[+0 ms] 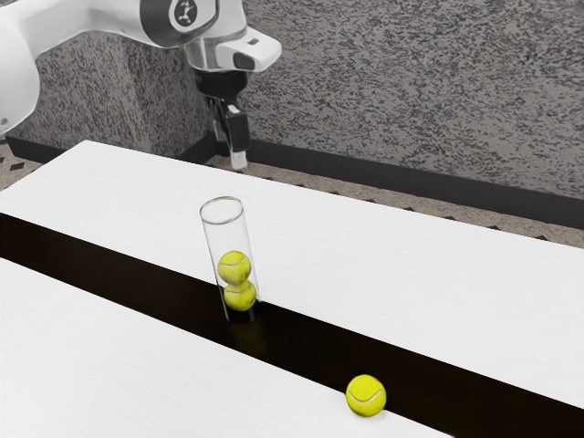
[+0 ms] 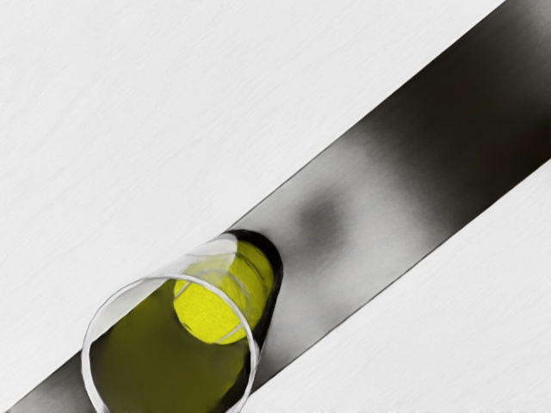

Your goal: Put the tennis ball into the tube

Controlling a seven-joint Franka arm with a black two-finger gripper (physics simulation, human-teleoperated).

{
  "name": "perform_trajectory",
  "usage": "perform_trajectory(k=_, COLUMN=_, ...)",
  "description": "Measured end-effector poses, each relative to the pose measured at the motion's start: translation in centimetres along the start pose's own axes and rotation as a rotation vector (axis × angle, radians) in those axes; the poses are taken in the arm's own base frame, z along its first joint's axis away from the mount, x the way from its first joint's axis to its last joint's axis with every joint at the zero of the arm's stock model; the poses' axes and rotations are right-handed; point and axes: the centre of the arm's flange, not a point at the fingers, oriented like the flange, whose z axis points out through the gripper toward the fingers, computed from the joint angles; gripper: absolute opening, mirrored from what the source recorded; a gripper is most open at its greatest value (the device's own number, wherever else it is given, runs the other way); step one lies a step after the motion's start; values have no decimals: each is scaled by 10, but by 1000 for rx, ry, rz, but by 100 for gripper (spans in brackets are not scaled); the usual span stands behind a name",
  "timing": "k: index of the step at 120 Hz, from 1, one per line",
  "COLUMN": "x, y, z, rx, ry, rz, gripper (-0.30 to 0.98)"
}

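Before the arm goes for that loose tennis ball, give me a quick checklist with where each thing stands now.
1. Loose ball in plain sight, uncovered: ok, at the edge of the dark strip.
2. Tube standing upright: ok.
3. Tube's mouth unblocked: ok, nothing lies across the rim.
4. Space above the two stacked balls: ok, they sit in the lower part; a third should probably fit.
5. Gripper lined up over the loose ball: not ok, it is up high, well away from it.
6. Loose ball safe from rolling if nudged: cannot tell.
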Motion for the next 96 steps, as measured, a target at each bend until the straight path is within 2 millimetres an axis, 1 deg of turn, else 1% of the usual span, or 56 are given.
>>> perform_trajectory(k=6, x=0, y=-2, z=1, rx=6, ry=-1, rz=8, gripper=69)
perform_trajectory(k=10, x=2, y=0, z=3, rx=5, ry=-4, rz=21, gripper=69)
perform_trajectory(k=16, x=12, y=16, z=8, rx=-4, ry=-8, rz=64, gripper=69)
perform_trajectory(k=23, x=29, y=39, z=20, rx=-17, ry=-21, rz=122, gripper=69)
perform_trajectory(k=28, x=37, y=47, z=30, rx=-27, ry=-35, rz=146, gripper=68)
perform_trajectory(k=33, x=43, y=56, z=44, rx=-44, ry=-57, rz=171, gripper=69)
perform_trajectory(k=43, x=51, y=80, z=65, rx=-119, ry=-67, rz=213, gripper=68)
perform_trajectory(k=54, x=57, y=95, z=92, rx=-214, ry=-60, rz=223, gripper=68)
perform_trajectory(k=62, x=65, y=110, z=113, rx=-246, ry=-44, rz=239, gripper=69)
perform_trajectory(k=72, x=78, y=135, z=136, rx=-266, ry=-17, rz=264, gripper=69)
perform_trajectory(k=83, x=84, y=161, z=172, rx=-286, ry=-10, rz=270, gripper=69)
perform_trajectory(k=96, x=91, y=177, z=213, rx=-335, ry=-7, rz=243, gripper=69)
